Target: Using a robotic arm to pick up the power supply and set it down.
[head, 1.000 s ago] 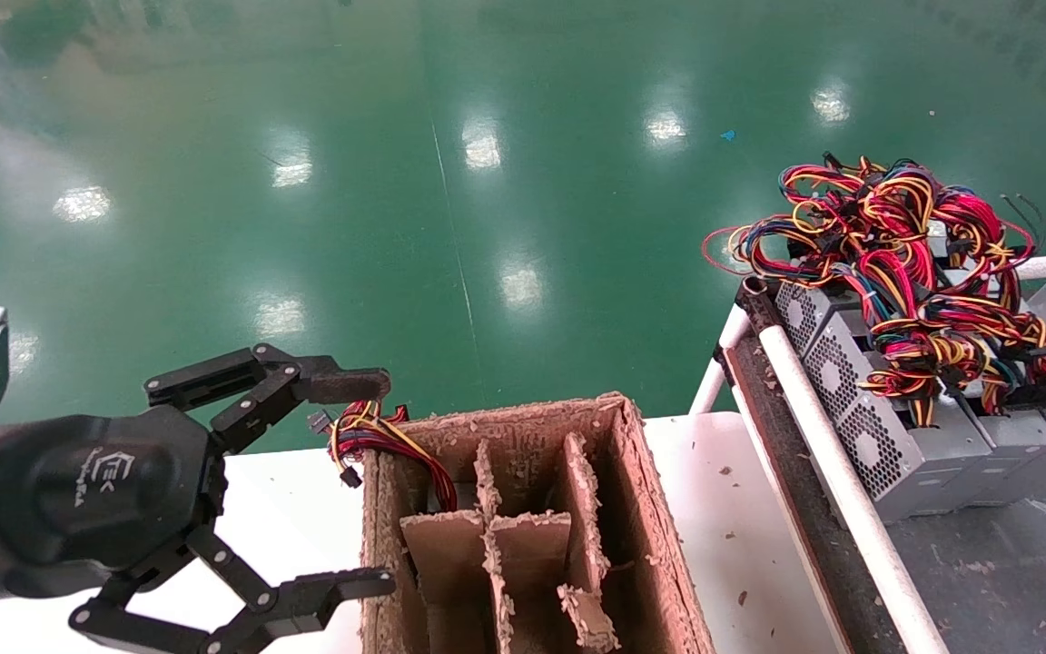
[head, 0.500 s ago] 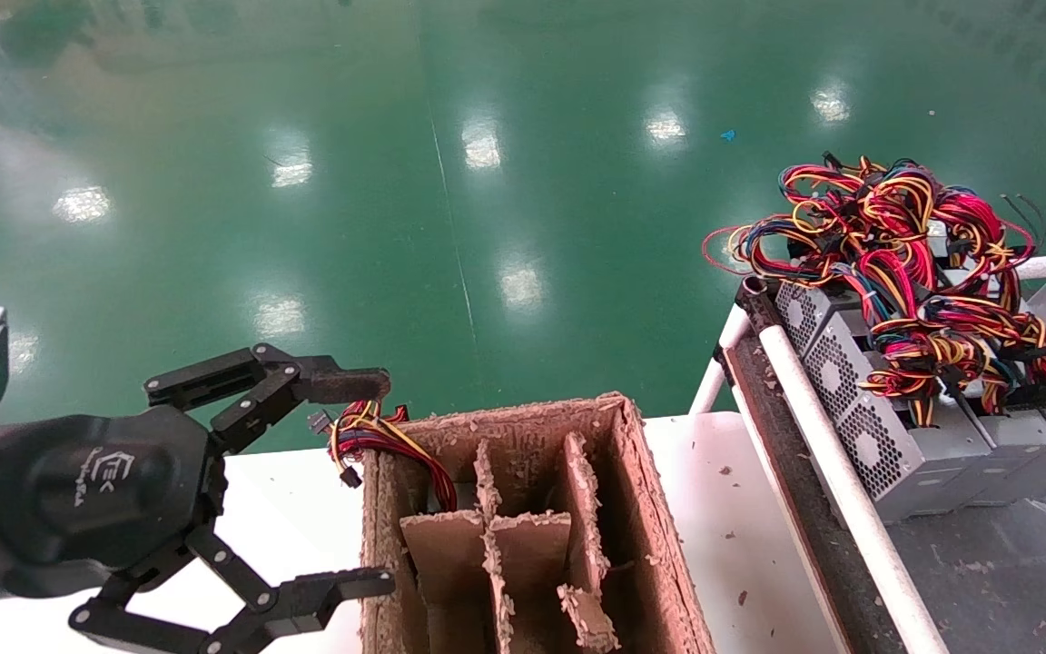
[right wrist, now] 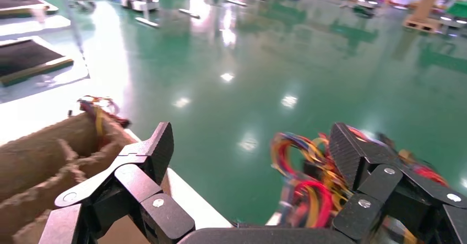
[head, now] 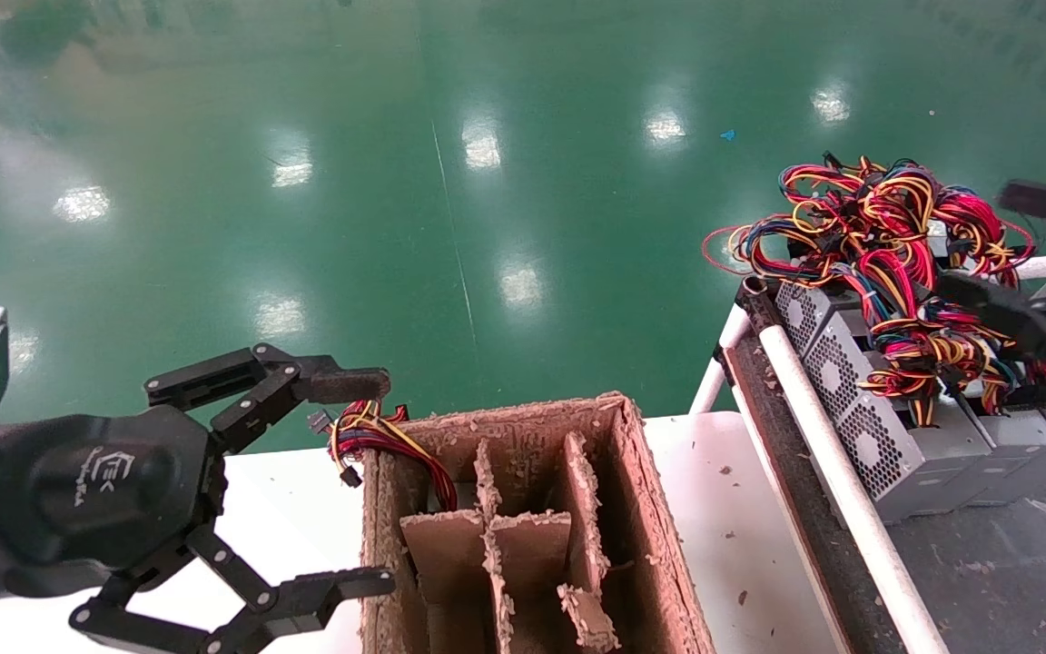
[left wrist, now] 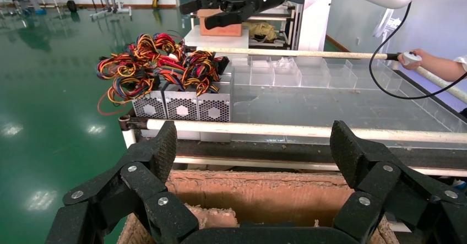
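Your right gripper (head: 1009,250) had its fingers (head: 1045,198) spread wide, holding nothing, above the wire tangle (head: 886,236) topping the power supply (head: 868,427) on the rack. Your left gripper (head: 369,481), fingers wide, sat parked beside the divided cardboard box (head: 523,536) on the tabletop (head: 732,509).

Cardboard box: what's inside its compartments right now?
In the cardboard box, cardboard dividers; red-yellow wires spill from the far-left cell. The unit below them and cell bottoms are hidden.
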